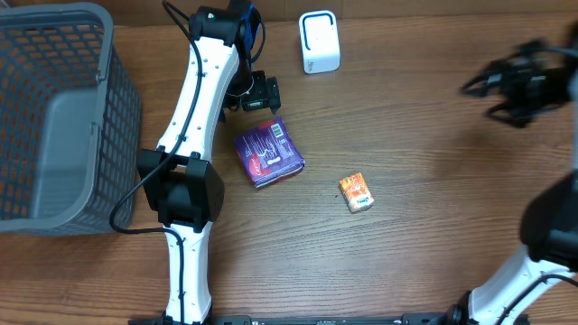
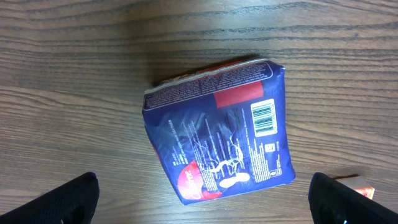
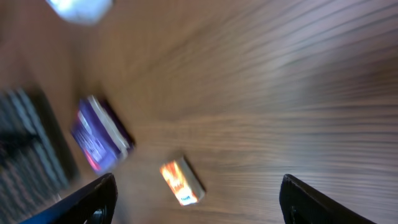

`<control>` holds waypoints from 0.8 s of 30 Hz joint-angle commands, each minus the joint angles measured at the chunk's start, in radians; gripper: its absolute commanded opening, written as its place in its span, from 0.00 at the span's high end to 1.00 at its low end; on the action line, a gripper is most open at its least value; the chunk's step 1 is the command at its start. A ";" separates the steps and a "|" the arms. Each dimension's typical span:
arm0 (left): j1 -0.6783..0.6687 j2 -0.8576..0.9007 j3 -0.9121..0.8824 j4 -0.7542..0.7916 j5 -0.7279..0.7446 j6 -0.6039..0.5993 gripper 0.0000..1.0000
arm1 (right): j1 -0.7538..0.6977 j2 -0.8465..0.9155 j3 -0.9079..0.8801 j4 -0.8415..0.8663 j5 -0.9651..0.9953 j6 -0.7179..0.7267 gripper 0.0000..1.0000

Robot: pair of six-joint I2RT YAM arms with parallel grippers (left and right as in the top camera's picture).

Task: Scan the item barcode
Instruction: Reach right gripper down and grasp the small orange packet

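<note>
I had the left tool (image 1: 260,96) poised just short of the purple packet (image 2: 217,130). Its fingers (image 2: 59,202) were spread wide, with nothing between them. Through the left wrist camera the packet lay flat on the tabletop (image 2: 74,56), straight ahead of the tool and roughly centred between the two fingers. I judged that little sideways correction was needed.

It sat skewed, though. Its edges ran at a slant to the line between the fingers, and one corner lay nearer the tool than the rest. I reckoned a small wrist turn would be wanted to close squarely across two opposite sides. The barcode (image 2: 263,118) faced up, close to the packet's edge on the side of the finger at the right of the wrist view. A grip there ought to leave that patch uncovered.

The white scanner (image 1: 319,41) stood behind the left tool, on the opposite side from the packet and a little off to one side, but near. To my mind the coming move turned on that: pick up ahead, then bring the packet back past the tool's own position and turn the barcode toward the scanner.

The right tool (image 1: 492,90) showed blurred in the overhead view, well apart from the packet. Its fingers (image 3: 93,199) stood apart and held nothing. A small orange box (image 1: 357,192) lay beyond the packet from the left tool, not touching it. The left arm was plainly the nearer one for this pick.
</note>
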 commanded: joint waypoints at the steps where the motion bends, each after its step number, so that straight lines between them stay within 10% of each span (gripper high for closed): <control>1: 0.003 0.000 0.016 -0.002 0.008 0.002 0.00 | 0.141 0.005 -0.122 0.035 0.052 -0.042 0.16; 10: 0.003 0.000 0.016 -0.002 0.008 0.002 0.00 | 0.422 0.005 -0.391 0.217 0.051 -0.090 0.35; 24: 0.003 0.000 0.016 -0.002 0.008 0.002 0.00 | 0.485 0.005 -0.596 0.350 0.051 -0.084 0.53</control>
